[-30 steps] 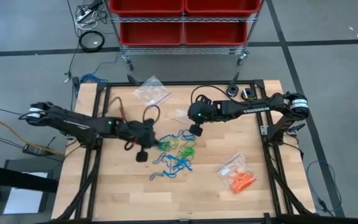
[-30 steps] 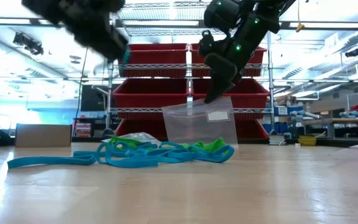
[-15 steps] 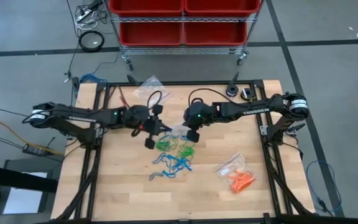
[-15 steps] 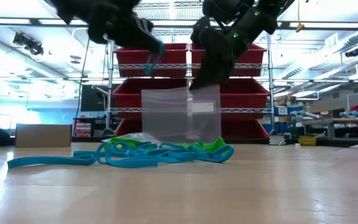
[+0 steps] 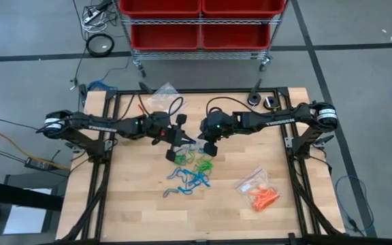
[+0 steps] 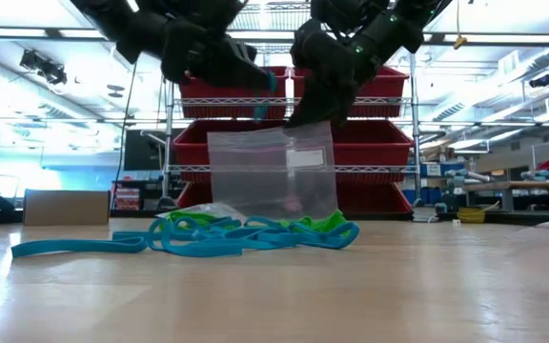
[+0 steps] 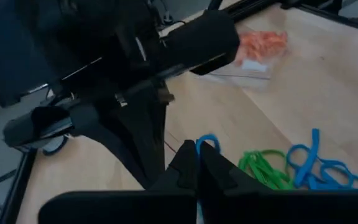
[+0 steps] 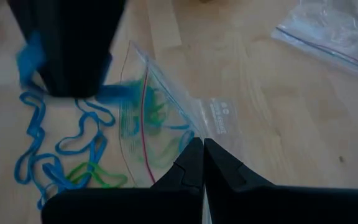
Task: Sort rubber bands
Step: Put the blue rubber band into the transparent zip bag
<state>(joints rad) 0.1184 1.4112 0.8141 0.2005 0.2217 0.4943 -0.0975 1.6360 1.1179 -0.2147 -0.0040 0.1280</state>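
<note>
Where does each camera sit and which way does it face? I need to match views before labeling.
High: overhead, facing down; both arms, table.
Low: table height, looking across; both arms over the clear bag, red bins behind.
Left wrist: past shut left end effector pinching a blue band.
Right wrist: past right end effector gripping the bag.
All views share the rubber bands.

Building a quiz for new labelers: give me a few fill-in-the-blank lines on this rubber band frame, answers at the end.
1. The right gripper holds up a clear ____ by its top edge.
2. The left gripper is shut on a ____ rubber band.
3. The loose rubber bands on the table are blue and ____.
4. The bag of orange bands lies nearer the ____ arm.

Answers: bag; blue; green; right
</note>
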